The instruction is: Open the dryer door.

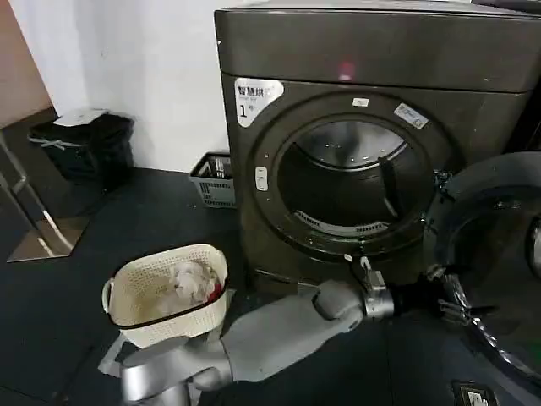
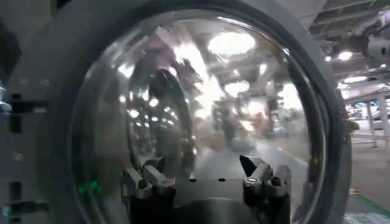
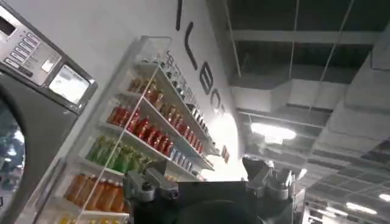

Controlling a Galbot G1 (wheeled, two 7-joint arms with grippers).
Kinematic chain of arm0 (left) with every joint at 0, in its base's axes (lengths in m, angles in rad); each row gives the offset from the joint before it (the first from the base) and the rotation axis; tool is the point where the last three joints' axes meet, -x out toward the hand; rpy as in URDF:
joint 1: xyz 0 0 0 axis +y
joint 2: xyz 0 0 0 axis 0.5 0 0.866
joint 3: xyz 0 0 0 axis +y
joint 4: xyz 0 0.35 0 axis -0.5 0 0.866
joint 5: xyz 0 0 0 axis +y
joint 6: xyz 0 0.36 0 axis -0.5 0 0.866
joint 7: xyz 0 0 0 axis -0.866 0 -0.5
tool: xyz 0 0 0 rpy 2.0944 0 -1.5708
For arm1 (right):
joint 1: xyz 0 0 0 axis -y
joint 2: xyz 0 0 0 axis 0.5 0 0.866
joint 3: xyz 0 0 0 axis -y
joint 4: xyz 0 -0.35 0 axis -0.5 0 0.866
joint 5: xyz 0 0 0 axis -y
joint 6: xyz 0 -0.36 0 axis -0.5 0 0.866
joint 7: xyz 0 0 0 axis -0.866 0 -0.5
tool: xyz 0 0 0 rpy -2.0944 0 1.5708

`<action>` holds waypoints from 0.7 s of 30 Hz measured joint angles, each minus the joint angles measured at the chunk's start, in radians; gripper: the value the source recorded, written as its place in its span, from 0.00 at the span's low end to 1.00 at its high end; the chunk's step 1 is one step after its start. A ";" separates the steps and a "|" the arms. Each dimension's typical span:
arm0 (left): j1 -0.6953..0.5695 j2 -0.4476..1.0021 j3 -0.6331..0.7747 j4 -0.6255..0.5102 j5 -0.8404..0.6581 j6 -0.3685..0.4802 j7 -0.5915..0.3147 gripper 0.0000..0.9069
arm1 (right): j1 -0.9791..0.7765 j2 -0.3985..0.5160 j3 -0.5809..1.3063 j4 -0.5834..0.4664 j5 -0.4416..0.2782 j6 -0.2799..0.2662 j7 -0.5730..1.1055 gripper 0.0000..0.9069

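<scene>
The dryer [image 1: 380,51] is a dark grey-brown box with a white label [image 1: 258,97] at its upper-left corner. Its round drum opening [image 1: 355,182] is uncovered. The dryer door [image 1: 499,254] is swung out to the right, its inner side facing me. My left arm reaches across from the lower left, and the left gripper [image 1: 452,306] is at the door's lower inner edge. In the left wrist view the door's domed glass [image 2: 213,97] is close ahead, and the left gripper [image 2: 201,176] is open with nothing between its fingers. My right gripper [image 3: 204,179] is open and points up at the ceiling.
A cream laundry basket [image 1: 169,292] with clothes stands on the dark floor left of the dryer. A small grey basket [image 1: 213,179] and a black bin [image 1: 84,144] stand by the white wall. Shelves of bottles [image 3: 146,128] and another machine [image 3: 24,73] appear in the right wrist view.
</scene>
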 joint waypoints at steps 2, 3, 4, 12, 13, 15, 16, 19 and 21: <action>-0.008 0.000 0.001 0.008 0.000 -0.008 -0.006 1.00 | 0.001 0.000 -0.003 0.000 -0.001 0.001 -0.003 1.00; -0.011 0.000 0.002 0.011 0.000 -0.012 -0.007 1.00 | 0.002 0.000 -0.005 0.000 -0.001 0.001 -0.006 1.00; -0.014 0.000 0.003 0.016 0.001 -0.018 -0.007 1.00 | 0.002 0.000 -0.006 0.001 -0.001 0.001 -0.008 1.00; -0.030 0.000 -0.001 0.031 0.003 -0.043 -0.015 1.00 | 0.003 0.007 -0.014 0.007 -0.004 0.004 -0.017 1.00; -0.027 0.000 -0.002 0.026 0.003 -0.046 -0.015 1.00 | 0.003 0.007 -0.014 0.009 -0.004 0.004 -0.018 1.00; -0.020 0.000 -0.002 0.016 0.001 -0.052 -0.016 1.00 | 0.006 0.007 -0.015 0.014 -0.005 0.005 -0.019 1.00; -0.015 0.000 -0.002 0.007 0.000 -0.054 -0.021 1.00 | 0.007 0.007 -0.017 0.017 -0.005 0.005 -0.020 1.00; -0.004 0.000 -0.003 -0.016 0.001 -0.064 -0.072 1.00 | 0.011 0.009 -0.022 0.025 -0.006 0.005 -0.021 1.00; 0.005 0.000 -0.008 -0.032 -0.001 -0.081 -0.087 1.00 | 0.013 0.012 -0.028 0.030 -0.009 0.005 -0.024 1.00</action>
